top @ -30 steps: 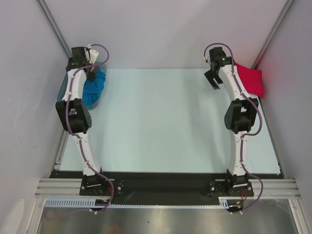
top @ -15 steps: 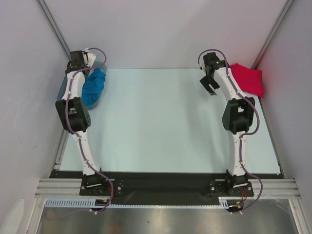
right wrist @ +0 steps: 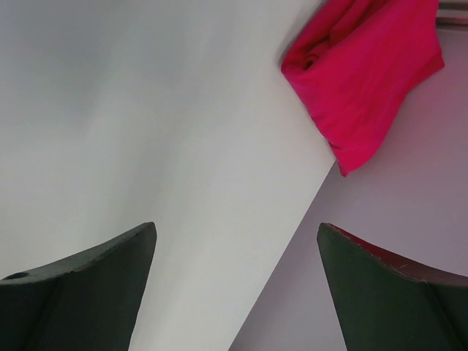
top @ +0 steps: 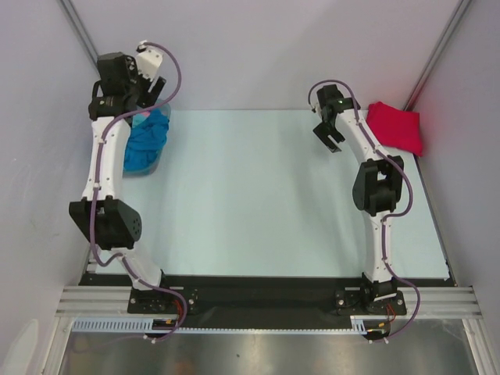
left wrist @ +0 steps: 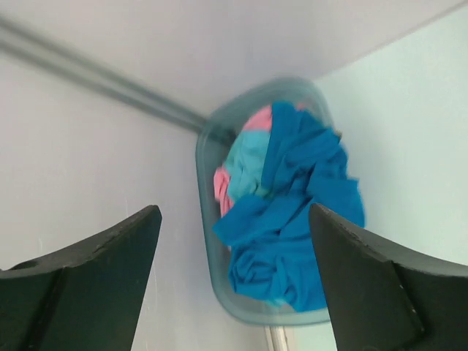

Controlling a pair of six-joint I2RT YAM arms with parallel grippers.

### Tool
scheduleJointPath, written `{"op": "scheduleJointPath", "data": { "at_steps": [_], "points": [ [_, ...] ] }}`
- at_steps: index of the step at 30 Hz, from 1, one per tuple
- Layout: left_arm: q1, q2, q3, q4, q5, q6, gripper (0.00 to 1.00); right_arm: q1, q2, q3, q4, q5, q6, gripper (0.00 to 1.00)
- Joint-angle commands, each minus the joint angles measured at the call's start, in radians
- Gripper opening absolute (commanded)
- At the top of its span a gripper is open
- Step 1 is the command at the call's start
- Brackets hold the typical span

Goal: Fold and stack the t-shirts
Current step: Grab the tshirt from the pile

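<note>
A pale bench (top: 250, 203) is seen from above, with two robot arms bolted at its near edge; at the far left corner a grey-blue plastic bin (left wrist: 207, 241) holds a crumpled heap of t-shirts; a deep blue t-shirt (left wrist: 292, 219) lies on top and fills most of the bin, with a turquoise t-shirt (left wrist: 245, 164) and a pink t-shirt (left wrist: 257, 119) showing beneath it; the left claw (left wrist: 234, 219) hangs above the bin, fingers wide apart, holding nothing; at the far right corner a red t-shirt (right wrist: 362, 80) lies in a compact bundle on the bench; the right claw (right wrist: 235, 228) hovers near it over bare bench, fingers wide apart and empty. The shirts look light, thin and limp; a lifted one will probably sag and may drag its neighbours along; a pinch on a raised fold of the blue shirt, at the top of the heap, seems the surest hold.
</note>
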Motion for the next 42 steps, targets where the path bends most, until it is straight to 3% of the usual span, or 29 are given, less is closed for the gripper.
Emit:
{"op": "scheduleJointPath", "data": {
  "at_steps": [1,9,13,19,22,23,24,33,40,41,42],
  "points": [
    [0.097,0.089,-0.106,-0.082,-0.079,0.004,0.89,0.009,-0.016,0.005,0.036,0.021,-0.021,1.00],
    [0.170,0.250,-0.110,-0.069,-0.227,0.002,0.94,0.016,-0.031,-0.009,0.053,0.035,-0.058,1.00],
    [0.171,0.273,-0.102,-0.066,-0.222,0.010,0.95,0.014,-0.054,-0.053,0.080,0.046,-0.078,1.00],
    [0.174,0.318,-0.085,-0.049,-0.213,0.006,0.89,0.017,-0.045,-0.056,0.071,0.063,-0.087,1.00],
    [0.174,0.331,-0.074,-0.049,-0.205,-0.014,0.42,0.019,-0.042,-0.055,0.062,0.067,-0.090,1.00],
    [0.174,0.334,-0.070,-0.048,-0.199,-0.025,0.09,0.020,-0.038,-0.055,0.059,0.073,-0.093,1.00],
    [0.174,0.338,-0.070,-0.048,-0.199,-0.033,0.01,0.020,-0.036,-0.053,0.057,0.075,-0.096,1.00],
    [0.168,0.256,-0.117,-0.011,-0.092,-0.089,0.00,0.040,0.025,0.014,0.030,0.106,-0.127,1.00],
    [0.075,0.137,-0.128,0.000,-0.003,-0.045,0.01,0.057,0.053,0.025,0.037,0.107,-0.131,1.00],
    [0.068,0.150,-0.122,0.007,-0.039,-0.039,0.10,0.059,0.054,0.025,0.037,0.107,-0.131,1.00],
    [0.070,0.158,-0.117,0.006,-0.052,-0.037,0.29,0.059,0.053,0.020,0.036,0.107,-0.128,1.00]
  ]
}}
